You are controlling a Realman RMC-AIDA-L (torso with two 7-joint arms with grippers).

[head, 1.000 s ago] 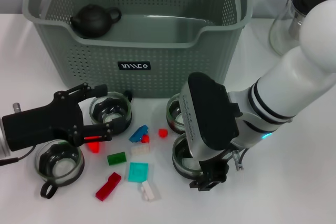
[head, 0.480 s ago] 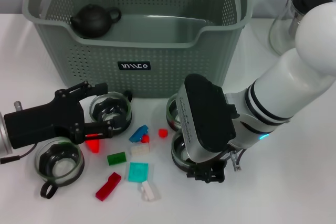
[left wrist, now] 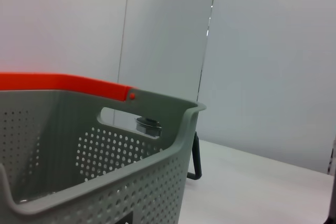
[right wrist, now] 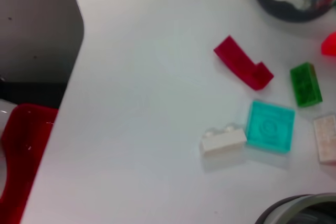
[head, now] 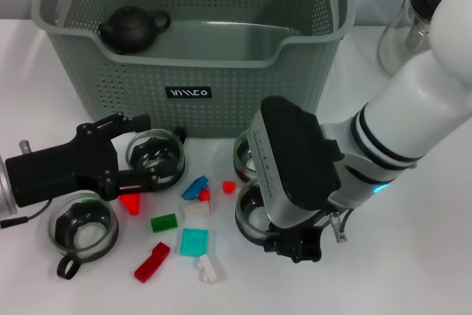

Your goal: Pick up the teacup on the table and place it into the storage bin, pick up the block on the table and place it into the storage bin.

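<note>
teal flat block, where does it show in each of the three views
Head view: the teal flat block lies low in the middle of the picture, among the loose blocks before the storage bin.
Left wrist view: not in it.
Right wrist view: at, toward the lower right edge.
Shared landmark: the white block lies right beside it in both.

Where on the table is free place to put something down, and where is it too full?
Bare table lies right of the right gripper, and along the near edge below the red block. Between the left gripper and the storage bin, teacups and blocks crowd together.
</note>
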